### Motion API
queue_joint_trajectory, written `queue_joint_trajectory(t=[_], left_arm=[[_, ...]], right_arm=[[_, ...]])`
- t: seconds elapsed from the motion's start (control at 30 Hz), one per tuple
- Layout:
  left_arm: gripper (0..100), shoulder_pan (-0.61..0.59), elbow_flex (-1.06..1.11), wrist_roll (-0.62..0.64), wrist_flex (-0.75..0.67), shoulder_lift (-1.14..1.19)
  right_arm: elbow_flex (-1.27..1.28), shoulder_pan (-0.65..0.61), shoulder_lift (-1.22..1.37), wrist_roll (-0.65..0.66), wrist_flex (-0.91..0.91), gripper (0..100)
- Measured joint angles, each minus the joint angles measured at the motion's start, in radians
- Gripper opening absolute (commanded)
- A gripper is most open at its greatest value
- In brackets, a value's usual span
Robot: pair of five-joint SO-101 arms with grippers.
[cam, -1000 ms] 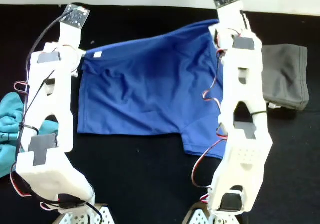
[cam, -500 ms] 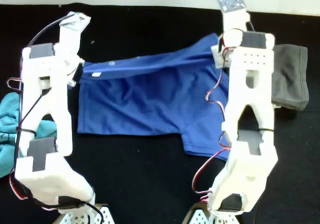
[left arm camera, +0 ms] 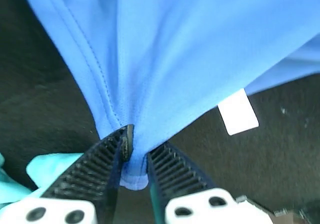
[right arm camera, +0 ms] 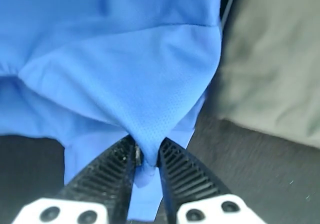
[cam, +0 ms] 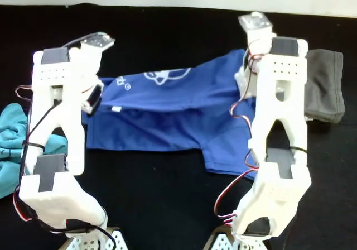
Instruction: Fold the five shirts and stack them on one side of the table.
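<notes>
A blue shirt [cam: 173, 113] lies across the middle of the black table, its far edge lifted and folded toward me so a white print shows. My left gripper [left arm camera: 135, 156] is shut on the shirt's far left corner [left arm camera: 150, 74], near a white label [left arm camera: 238, 112]. My right gripper [right arm camera: 146, 159] is shut on the shirt's far right corner [right arm camera: 125, 84]. In the high view the left gripper [cam: 96, 91] and right gripper [cam: 245, 74] hold that edge above the shirt. A folded grey shirt [cam: 322, 85] lies at the right. A teal shirt [cam: 14, 144] lies crumpled at the left.
The black table [cam: 156, 205] has bare room in front of the blue shirt, between the two arm bases. The grey shirt [right arm camera: 270, 64] lies close beside the right gripper. A pale wall runs along the table's far edge.
Both grippers have pulled the blue shirt's far edge up and toward me. The fold now lies over the shirt's middle and the white print has come into sight.
</notes>
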Motion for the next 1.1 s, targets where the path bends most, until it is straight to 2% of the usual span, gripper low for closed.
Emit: queue_joint_trajectory(t=[0.1,0.2,0.4,0.57,0.73,0.93,1.1], left_arm=[[1,0.0,0.089,-0.034,0.002,-0.02],[1,0.0,0.204,-0.044,-0.055,-0.08],[1,0.0,0.408,-0.046,-0.14,-0.229],[1,0.0,0.494,-0.046,-0.147,-0.336],[1,0.0,0.574,-0.049,-0.222,-0.348],[1,0.0,0.66,-0.049,-0.385,-0.333],[2,0.0,0.678,-0.049,-0.411,-0.322]], right_arm=[[0.089,0.0,-0.06,0.0,0.0,0.6],[0.215,0.0,-0.178,0.0,-0.018,0.6],[0.574,0.0,-0.471,0.0,-0.074,0.6],[0.743,0.078,-0.675,0.002,-0.083,0.6],[0.913,0.147,-0.712,0.046,-0.161,0.6],[1.132,0.153,-0.715,0.069,-0.341,0.6],[1.197,0.155,-0.717,0.071,-0.385,1.0]])
